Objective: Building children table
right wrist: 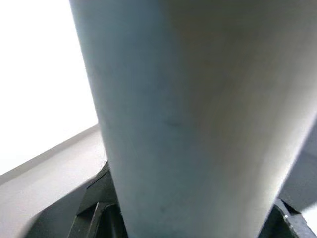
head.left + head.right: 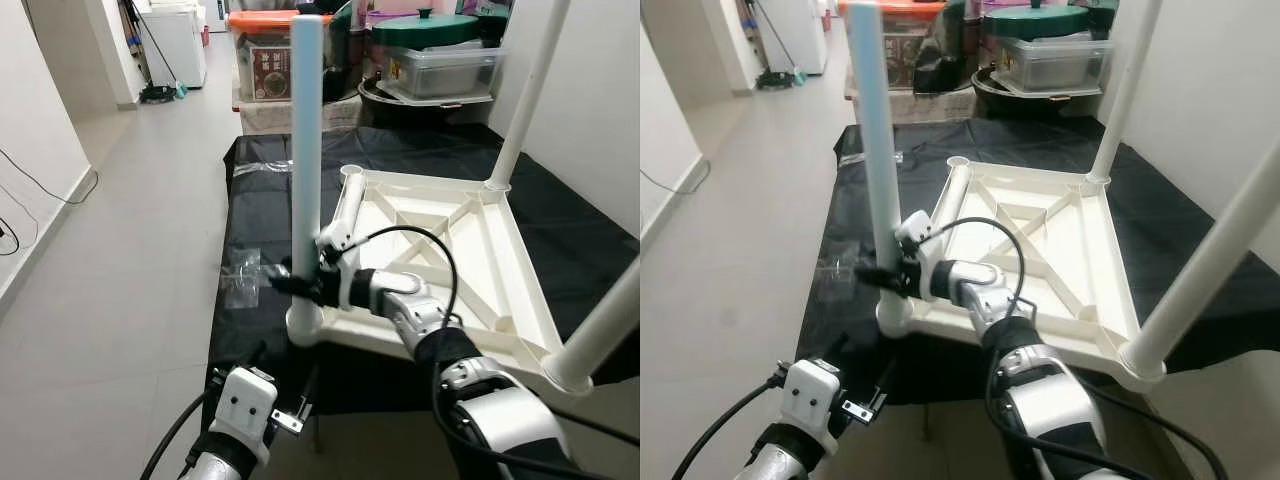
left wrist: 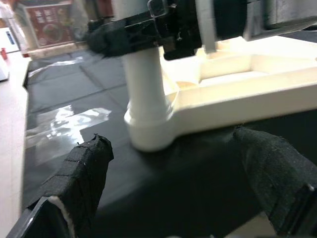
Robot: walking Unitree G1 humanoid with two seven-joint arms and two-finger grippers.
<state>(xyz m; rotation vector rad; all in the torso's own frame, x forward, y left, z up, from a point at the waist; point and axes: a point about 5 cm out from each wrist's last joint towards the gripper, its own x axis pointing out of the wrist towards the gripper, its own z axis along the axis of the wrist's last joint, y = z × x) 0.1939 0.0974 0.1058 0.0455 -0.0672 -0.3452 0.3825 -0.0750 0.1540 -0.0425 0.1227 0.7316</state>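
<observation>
A white children's table top (image 2: 470, 250) lies upside down on a black sheet (image 2: 260, 210). A pale tube leg (image 2: 306, 150) stands upright in its near-left corner socket (image 2: 304, 325). My right gripper (image 2: 290, 283) is shut on this leg just above the socket, and the leg (image 1: 188, 114) sits close up between the fingers in the right wrist view. Two more white legs stand at the far-right corner (image 2: 525, 90) and near-right corner (image 2: 605, 325). The far-left socket (image 2: 352, 172) holds no leg. My left gripper (image 3: 178, 173) is open, low in front of the socket and holding nothing.
Storage boxes (image 2: 270, 60) and a lidded clear container (image 2: 440, 65) stand behind the sheet. A white appliance (image 2: 175, 40) is at the far left. Strips of clear tape are stuck on the sheet's left part. Tiled floor (image 2: 130, 250) stretches to the left.
</observation>
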